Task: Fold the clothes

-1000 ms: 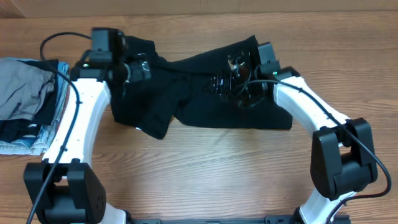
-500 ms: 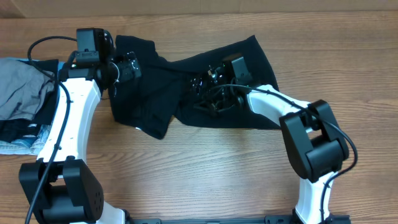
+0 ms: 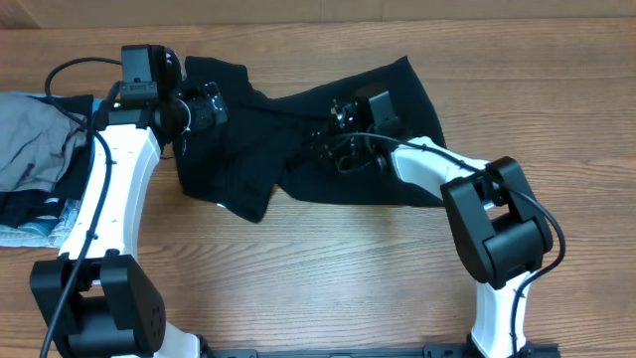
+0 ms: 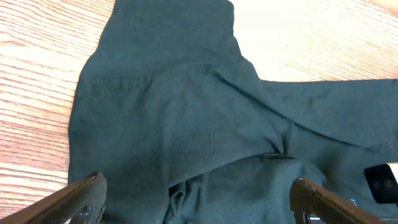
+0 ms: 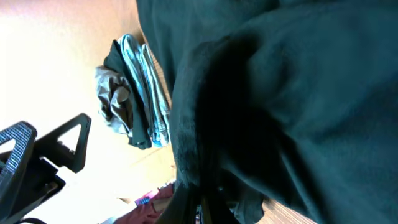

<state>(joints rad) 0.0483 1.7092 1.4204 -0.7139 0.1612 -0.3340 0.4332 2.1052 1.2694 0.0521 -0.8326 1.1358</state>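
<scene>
The right gripper [image 3: 336, 127] is now working at the middle of the black garment [image 3: 238, 159], having swung in from its right edge (jaws buried in cloth, now shut). The left gripper [image 4: 199, 190] is hovering, spread wide, over the crumpled left end on the desk [image 3: 328, 268]; folding is probably only beginning.

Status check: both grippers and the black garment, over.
Left gripper open over black garment. Right gripper buried mid-cloth, jaws shut. Garment crumpled, unfolded. Clothes stack lies apart, not blocking.
</scene>
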